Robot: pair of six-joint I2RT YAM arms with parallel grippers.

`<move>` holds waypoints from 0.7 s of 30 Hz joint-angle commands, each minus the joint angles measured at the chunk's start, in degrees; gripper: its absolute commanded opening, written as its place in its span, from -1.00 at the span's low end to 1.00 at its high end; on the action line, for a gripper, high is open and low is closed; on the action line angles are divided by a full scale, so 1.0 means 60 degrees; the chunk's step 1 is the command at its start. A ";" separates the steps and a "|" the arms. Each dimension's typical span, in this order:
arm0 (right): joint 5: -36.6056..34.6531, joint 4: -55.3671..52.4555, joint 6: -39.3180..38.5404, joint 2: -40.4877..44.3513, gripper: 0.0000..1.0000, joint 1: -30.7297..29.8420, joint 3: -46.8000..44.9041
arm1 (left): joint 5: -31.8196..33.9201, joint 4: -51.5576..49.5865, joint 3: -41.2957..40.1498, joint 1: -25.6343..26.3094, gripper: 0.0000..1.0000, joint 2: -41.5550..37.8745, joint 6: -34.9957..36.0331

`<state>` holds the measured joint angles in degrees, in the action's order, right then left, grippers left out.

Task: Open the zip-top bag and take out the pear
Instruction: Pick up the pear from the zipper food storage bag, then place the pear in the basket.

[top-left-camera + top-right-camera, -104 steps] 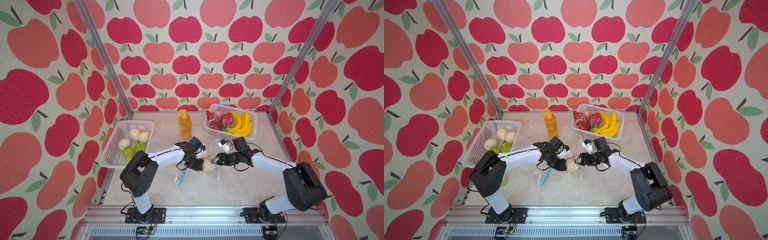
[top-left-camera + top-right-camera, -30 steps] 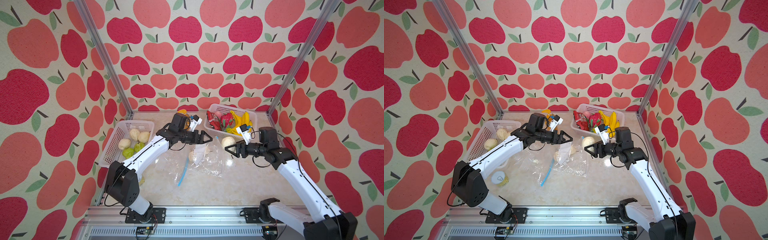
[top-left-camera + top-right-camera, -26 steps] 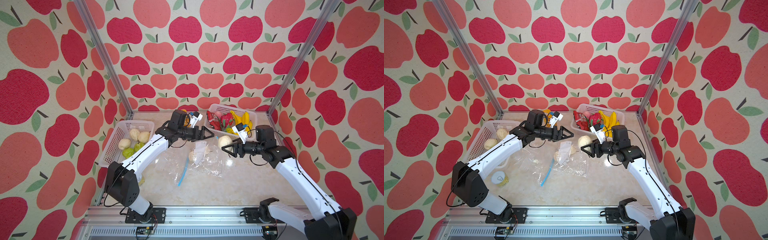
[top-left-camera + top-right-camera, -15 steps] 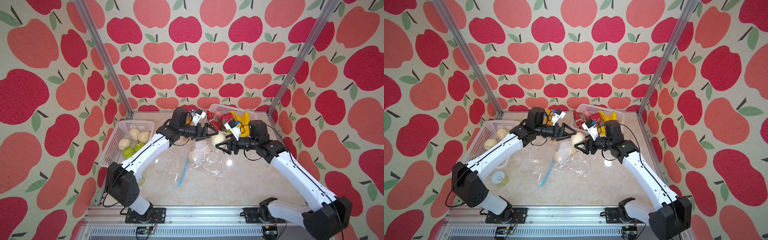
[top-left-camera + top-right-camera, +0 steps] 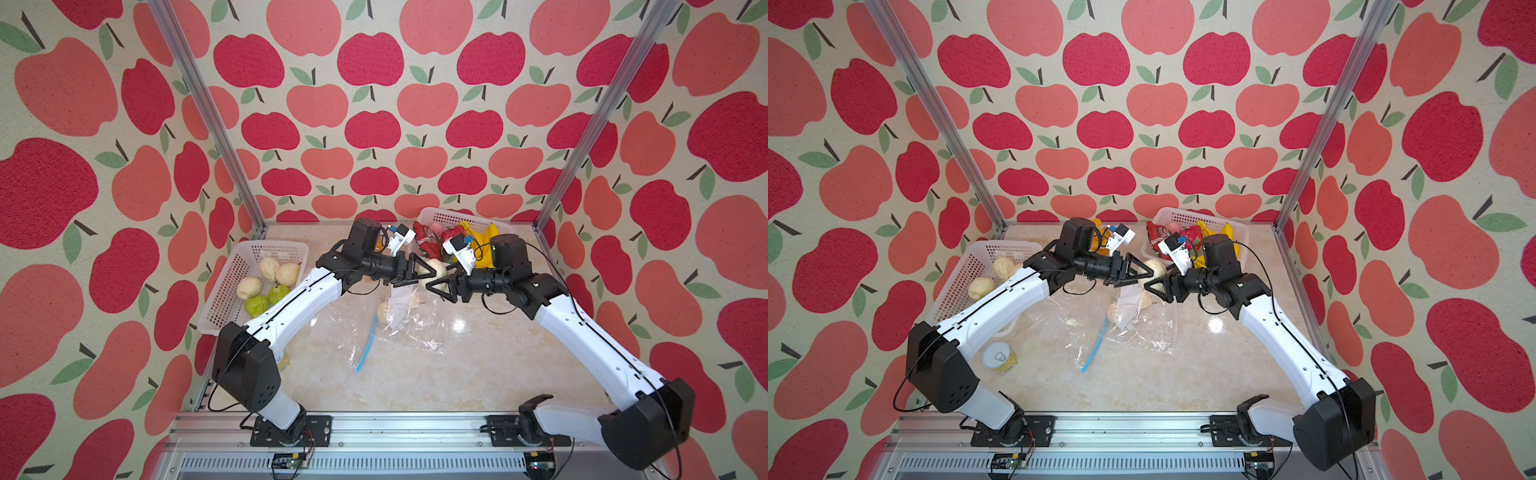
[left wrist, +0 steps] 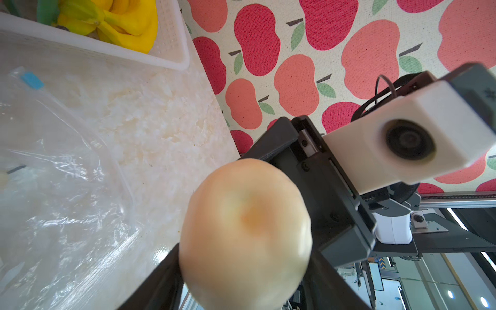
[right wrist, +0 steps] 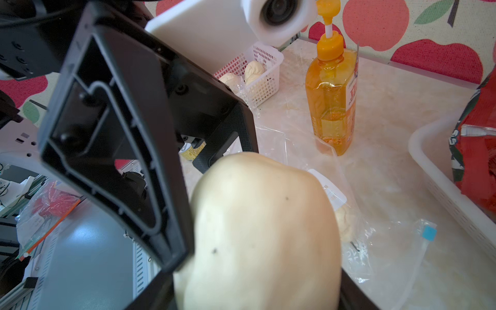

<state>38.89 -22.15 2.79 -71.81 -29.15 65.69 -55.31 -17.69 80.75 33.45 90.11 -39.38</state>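
The pale yellow pear [image 5: 435, 267] [image 5: 1153, 265] hangs in the air above the back of the table, out of the bag. My right gripper [image 5: 436, 279] [image 7: 257, 290] is shut on it from the right. My left gripper [image 5: 430, 272] [image 6: 244, 281] meets it from the left, fingers closing on both sides of the pear [image 6: 244, 233] [image 7: 263, 233]. The clear zip-top bag [image 5: 409, 328] [image 5: 1129, 328] lies crumpled and open on the table below, its blue zip strip [image 5: 365, 345] towards the front. A small pale fruit [image 5: 384, 311] still lies inside it.
A white basket [image 5: 232, 291] of pale and green fruit stands at the left. Another white basket [image 5: 440, 216] with bananas and red packets stands at the back right. An orange soap bottle [image 7: 331, 99] is behind the arms. A small can [image 5: 999, 357] sits front left.
Both arms have swung towards each other above the bag. The right gripper carried the pear leftwards, and the left gripper's wide-open jaws are closing round it.
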 commanded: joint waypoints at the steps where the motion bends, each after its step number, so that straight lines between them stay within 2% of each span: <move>1: -0.0107 0.0074 0.0014 -0.0116 0.30 -0.0122 0.0362 | -0.0215 -0.0015 0.0250 -0.0006 0.16 0.0012 0.0261; 4: -0.0529 -0.0069 0.0333 -0.0185 0.63 -0.0115 0.0517 | -0.0177 0.0106 0.0053 -0.0258 0.10 -0.0135 0.0111; 9: -0.0914 -0.0818 0.0776 -0.0482 0.82 -0.0108 0.1023 | 0.0313 -0.0450 -0.0295 -0.1211 0.08 -0.0770 0.0615; 15: -0.2083 -0.1254 0.2369 0.0010 0.74 -0.0086 0.0771 | 0.1764 -0.2682 -0.0326 -0.3482 0.07 -0.2021 0.2732; 18: -0.2824 -0.1676 0.3714 0.0206 0.61 0.0083 0.0413 | 0.2886 -0.3513 -0.0310 -0.4705 0.09 -0.2433 0.3810; 21: -0.3151 -0.2338 0.4647 0.0051 0.50 0.0347 0.0239 | 0.4461 -0.4292 -0.0023 -0.5653 0.09 -0.2330 0.4981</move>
<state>24.91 -30.39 21.85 -71.46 -28.32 68.82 -39.46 -34.96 79.15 2.42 75.31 -19.88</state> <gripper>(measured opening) 0.763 0.600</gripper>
